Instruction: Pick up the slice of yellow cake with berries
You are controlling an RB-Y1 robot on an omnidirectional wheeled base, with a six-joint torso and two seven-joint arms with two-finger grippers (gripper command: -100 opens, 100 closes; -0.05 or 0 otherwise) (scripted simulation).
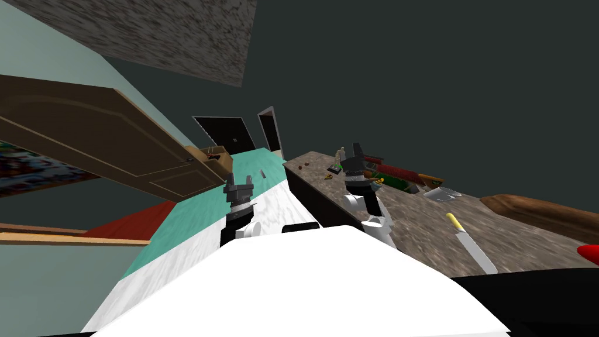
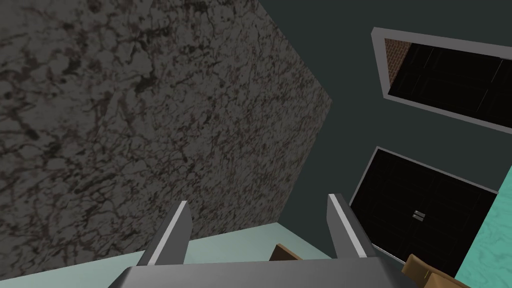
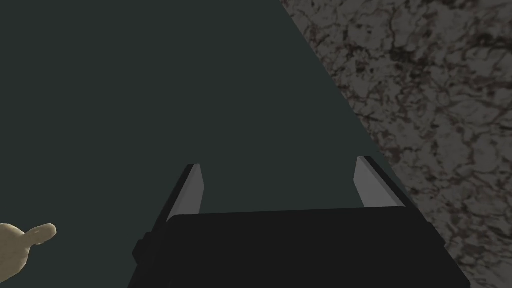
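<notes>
A small yellowish wedge, the cake slice (image 1: 329, 175), lies on the speckled stone counter (image 1: 421, 234) near its far end. My right gripper (image 1: 357, 150) is raised above the counter just right of the slice and apart from it. In the right wrist view the right gripper (image 3: 280, 187) is open, holds nothing and faces a dark wall. My left gripper (image 1: 241, 182) hangs over the white and teal floor, left of the counter. The left gripper (image 2: 260, 225) is open and empty in its own view.
A beige figurine (image 1: 339, 156) stands just beyond the slice, and a part of the figurine (image 3: 22, 242) shows beside my right hand. Along the counter lie red and green items (image 1: 398, 174), a glass bowl (image 1: 442, 194), a yellow-handled knife (image 1: 468, 240) and a brown loaf (image 1: 544, 215). A brown door (image 1: 105, 140) stands open at left.
</notes>
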